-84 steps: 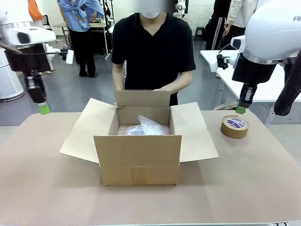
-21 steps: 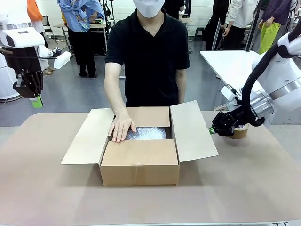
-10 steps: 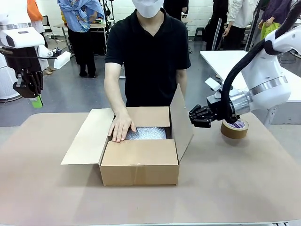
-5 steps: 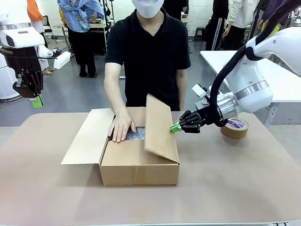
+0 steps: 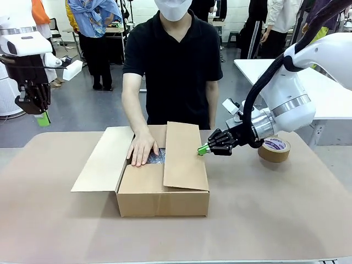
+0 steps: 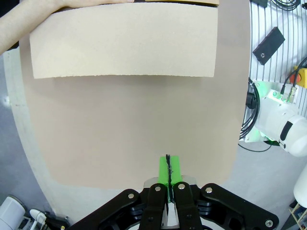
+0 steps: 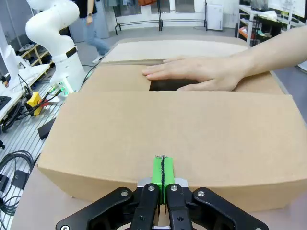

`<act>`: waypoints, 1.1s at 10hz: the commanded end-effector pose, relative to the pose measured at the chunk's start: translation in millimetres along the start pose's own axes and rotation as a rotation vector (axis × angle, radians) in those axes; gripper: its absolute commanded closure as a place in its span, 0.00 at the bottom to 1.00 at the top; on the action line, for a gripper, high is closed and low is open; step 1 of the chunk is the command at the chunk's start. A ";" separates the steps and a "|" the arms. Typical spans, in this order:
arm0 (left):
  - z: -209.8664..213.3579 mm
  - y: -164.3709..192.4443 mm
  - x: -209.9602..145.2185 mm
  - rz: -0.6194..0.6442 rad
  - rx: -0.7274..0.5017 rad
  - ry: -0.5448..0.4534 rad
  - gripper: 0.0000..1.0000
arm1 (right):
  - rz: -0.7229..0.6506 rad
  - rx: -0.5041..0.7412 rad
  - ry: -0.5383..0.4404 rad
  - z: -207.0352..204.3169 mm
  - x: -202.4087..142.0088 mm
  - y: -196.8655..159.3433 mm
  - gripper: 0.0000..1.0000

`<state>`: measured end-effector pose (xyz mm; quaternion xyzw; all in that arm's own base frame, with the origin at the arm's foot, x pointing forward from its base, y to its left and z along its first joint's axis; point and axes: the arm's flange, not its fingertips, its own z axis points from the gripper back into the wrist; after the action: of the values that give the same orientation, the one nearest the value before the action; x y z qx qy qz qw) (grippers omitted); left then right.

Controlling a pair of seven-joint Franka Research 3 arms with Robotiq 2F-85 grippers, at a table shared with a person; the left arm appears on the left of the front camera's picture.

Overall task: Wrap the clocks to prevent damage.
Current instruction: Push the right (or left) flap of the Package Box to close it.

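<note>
Desk [image 5: 286, 220] spanning lower frame. Cardboard box [image 5: 159, 201] sitting centre, right flap [image 5: 186, 157] lying over opening. Right robot hand [image 5: 202, 148] closed and empty, tip at flap's right edge, contact unclear. Left robot hand [image 5: 43, 118] hanging upper left, closed, empty. Person's hand [image 5: 142, 148] pressing on box's folded inner flaps beside sliver of bubble wrap [image 5: 158, 157]; clocks staying hidden.

The brown cardboard box [image 5: 159, 195] sat mid-table, its right flap folded down flat. The right gripper [image 5: 202, 149], fingers together, touched the box's right edge.
</note>
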<state>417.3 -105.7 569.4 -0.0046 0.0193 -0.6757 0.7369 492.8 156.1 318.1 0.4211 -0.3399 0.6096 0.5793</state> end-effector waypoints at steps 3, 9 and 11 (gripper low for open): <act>1.6 -0.1 -1.4 0.000 -0.002 0.001 1.00 | 0.022 -0.011 0.025 -29.3 0.2 -9.2 0.99; 1.6 -0.1 -1.4 0.000 -0.002 0.001 1.00 | 0.016 0.009 0.015 -14.7 6.5 -4.9 0.99; 1.6 -0.1 -1.4 0.000 -0.002 0.001 1.00 | 0.016 0.009 0.015 -14.7 6.5 -4.9 0.99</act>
<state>417.3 -105.7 569.4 -0.0047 0.0194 -0.6757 0.7369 496.6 171.4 321.6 0.4180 -0.3387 0.6193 0.5719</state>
